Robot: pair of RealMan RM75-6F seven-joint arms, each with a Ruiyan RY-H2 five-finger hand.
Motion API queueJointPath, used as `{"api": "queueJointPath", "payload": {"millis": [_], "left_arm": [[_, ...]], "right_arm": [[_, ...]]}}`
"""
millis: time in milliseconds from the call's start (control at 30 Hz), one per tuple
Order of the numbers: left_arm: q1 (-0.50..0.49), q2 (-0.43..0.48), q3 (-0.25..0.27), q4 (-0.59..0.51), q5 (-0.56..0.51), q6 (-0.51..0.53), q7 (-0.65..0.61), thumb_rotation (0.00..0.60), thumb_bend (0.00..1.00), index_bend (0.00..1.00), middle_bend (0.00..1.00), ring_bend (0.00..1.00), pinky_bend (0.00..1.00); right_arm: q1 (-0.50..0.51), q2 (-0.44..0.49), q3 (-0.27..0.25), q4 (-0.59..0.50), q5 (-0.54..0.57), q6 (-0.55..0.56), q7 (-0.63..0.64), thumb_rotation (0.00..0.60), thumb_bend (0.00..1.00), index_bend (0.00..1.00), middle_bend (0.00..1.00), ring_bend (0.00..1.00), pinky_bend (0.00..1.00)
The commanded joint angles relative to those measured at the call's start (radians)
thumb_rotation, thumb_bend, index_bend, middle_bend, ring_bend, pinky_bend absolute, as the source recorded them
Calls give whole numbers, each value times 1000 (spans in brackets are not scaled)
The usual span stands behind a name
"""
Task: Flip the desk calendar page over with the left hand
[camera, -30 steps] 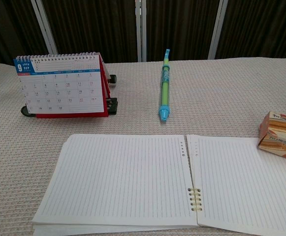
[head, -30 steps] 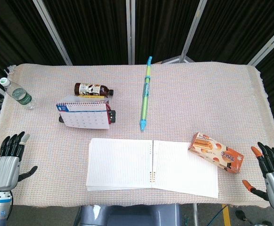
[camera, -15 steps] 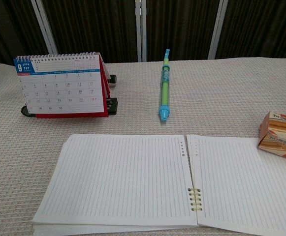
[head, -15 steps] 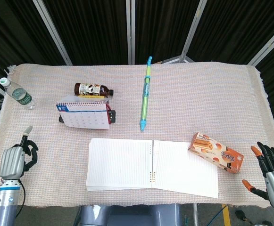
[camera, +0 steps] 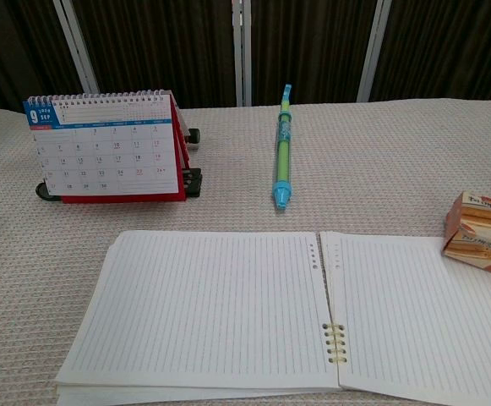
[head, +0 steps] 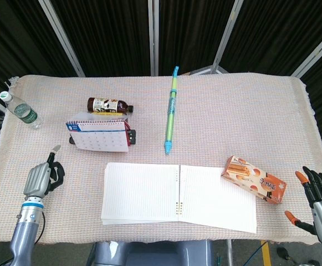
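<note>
Since the earlier frames the left hand (head: 41, 177) has been moved inward over the table, fingers now curled in with one finger pointing up, nothing held; it is placed near the front left, fingertip just short of the calendar. Woven tablecloth (head: 244, 111) is spread across the table. Open lined notebook (head: 177, 195) is laid flat at the front centre. Desk calendar (head: 98, 134) is stood upright behind the notebook's left page, September page facing front, untouched. Large blue-green pen (head: 171, 111) is laid lengthwise at centre. Snack box (head: 254, 180) is laid partly on the notebook's right page. Brown bottle (head: 108, 105) is laid behind the calendar. Water bottle (head: 19, 110) is at the far left edge. Right hand (head: 318, 199) is kept off the front right corner, fingers spread, empty.
</note>
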State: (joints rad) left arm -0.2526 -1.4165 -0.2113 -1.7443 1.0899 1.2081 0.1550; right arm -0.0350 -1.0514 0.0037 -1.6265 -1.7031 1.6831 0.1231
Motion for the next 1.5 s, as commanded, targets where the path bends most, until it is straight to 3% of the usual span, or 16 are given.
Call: {"api": "queueJointPath", "payload": {"millis": [33,267,933,1233,1500], "left_arm": [[-32,-17,-20,-9,-67,-40,17,600,783,0,574,653,536],[-91,-66,-52,34,-183,-69,69,600,783,0,574,653,536],[-201,-145,-78,193,-386,-177,123,600,783,0,574,653,536],[-244,-167,-81,197,-393,-173,150,600,783,0,574,653,536],[-221,-164,-46,172,-337,-98,142,600,783,0,574,653,536]], "right_arm": [[0,2,0,0,0,1,4,600,72,0,0,0,0],[1,4,4,4,10,0,17,600,71,0,0,0,0],[11,-1,12,16,34,-22,31,600,72,0,0,0,0],[14,-4,16,21,45,-29,33,600,72,0,0,0,0],[10,-4,12,21,40,-23,30,600,71,0,0,0,0]]}}
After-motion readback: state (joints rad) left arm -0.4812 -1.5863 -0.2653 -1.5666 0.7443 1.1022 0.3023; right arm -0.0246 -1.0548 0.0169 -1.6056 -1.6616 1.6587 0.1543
